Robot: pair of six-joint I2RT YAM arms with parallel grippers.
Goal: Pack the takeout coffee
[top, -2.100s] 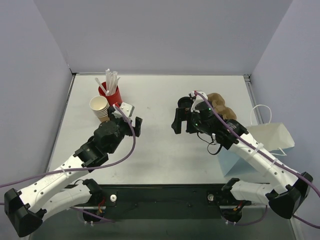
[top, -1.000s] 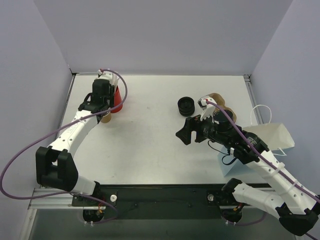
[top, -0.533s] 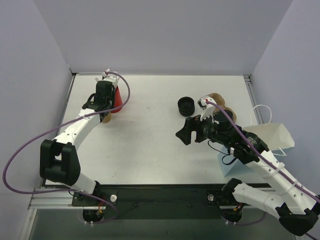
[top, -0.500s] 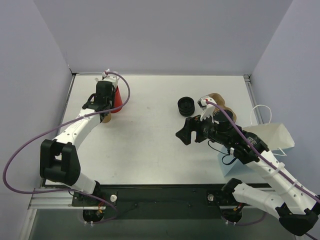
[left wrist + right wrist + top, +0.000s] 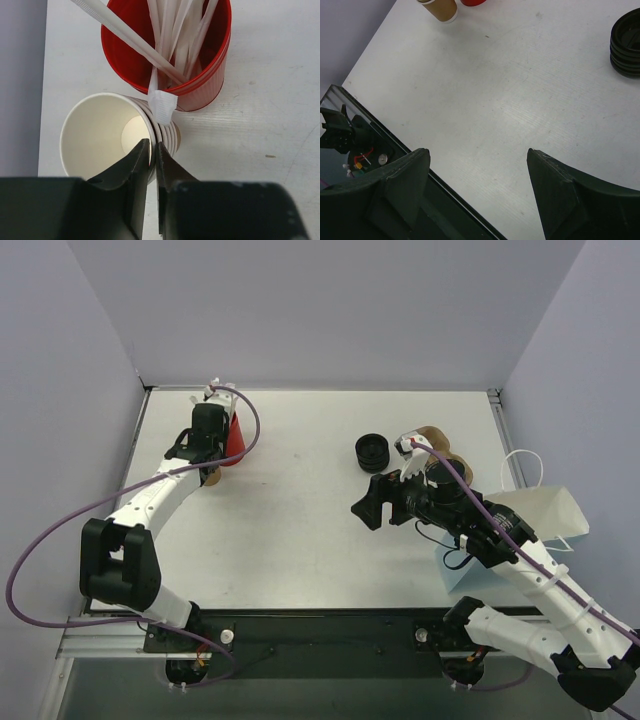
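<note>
scanning the top view: two arms, one red cup (image 5: 233,440), one stack of paper cups (image 5: 212,477) touching it at the far left of the table (image 5: 300,530). there is one stack of black lids (image 5: 373,452) mid-table and two brown rounded shapes (image 5: 432,434) half hidden behind the right arm. one white paper bag (image 5: 545,508) with a loop handle is at the right edge, with one pale blue piece (image 5: 462,565) under that arm. the left gripper (image 5: 207,458) hangs over the cup stack; the right gripper (image 5: 368,508) is near the lids, not touching them. where the takeout coffee is, cannot tell; no view makes out a lidded cup. the left wrist view adds what the top hides: the cups are cream inside, with roughly five nested rims, too tight to count surely. the red cup holds a bunch of white wrapped straws (image 5: 175,45), maybe seven or eight. the fingers (image 5: 141,157) are pressed almost together, pinching the rim wall of the top cup (image 5: 95,135), one inside and one outside. the right wrist view shows that gripper spread wide and holding nothing above bare table. the lid stack sits at its right edge with about four ridged layers. the cup stack's tan side is cut off at the top edge, beside a sliver of red.
</note>
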